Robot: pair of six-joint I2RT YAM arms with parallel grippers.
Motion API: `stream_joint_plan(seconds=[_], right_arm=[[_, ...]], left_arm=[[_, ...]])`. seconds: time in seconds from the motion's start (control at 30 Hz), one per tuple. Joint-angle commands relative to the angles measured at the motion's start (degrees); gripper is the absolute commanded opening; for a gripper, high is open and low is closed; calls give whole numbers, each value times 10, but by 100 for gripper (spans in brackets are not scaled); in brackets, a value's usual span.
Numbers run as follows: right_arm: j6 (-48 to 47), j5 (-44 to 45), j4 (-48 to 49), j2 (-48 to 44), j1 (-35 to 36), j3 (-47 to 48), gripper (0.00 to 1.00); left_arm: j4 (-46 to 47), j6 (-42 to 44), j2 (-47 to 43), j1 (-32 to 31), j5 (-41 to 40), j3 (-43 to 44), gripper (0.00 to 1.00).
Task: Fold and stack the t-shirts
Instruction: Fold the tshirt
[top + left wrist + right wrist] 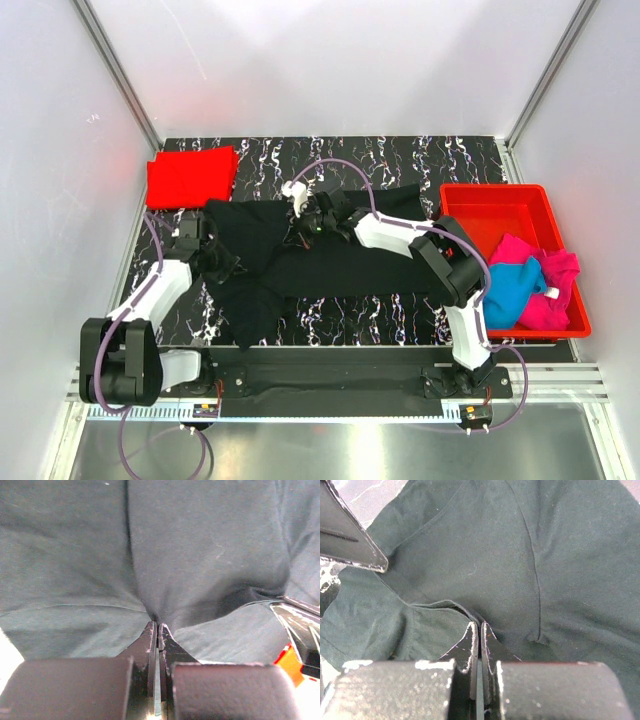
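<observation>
Black t-shirt (340, 272) lies spread across the middle of the bench (420, 160), rumpled and creased, with one part trailing toward the near edge. The left gripper (157, 626) and right gripper (479, 625) each have their jaws pinched tight on its cloth.

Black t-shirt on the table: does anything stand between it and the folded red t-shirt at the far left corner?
Nothing visible does. The far left edge of the black t-shirt lies right beside the red t-shirt, with no other thing between them. The left claw and the right claw are both shut on the black cloth.
</observation>
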Motion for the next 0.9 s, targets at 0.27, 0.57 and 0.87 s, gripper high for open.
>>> stream_joint_plan(seconds=[0.27,0.57,0.87], right_arm=[[-8,10,36,-49,-4,-13,0],[0,9,50,-51,-5,-35,0],[-1,10,45,-58,-6,-38,0]], left_arm=[[111,-146,-48,-18,40,-84,0],[91,-163,-40,-20,22,-83,0],[123,-178,-37,-20,53,-92,22]])
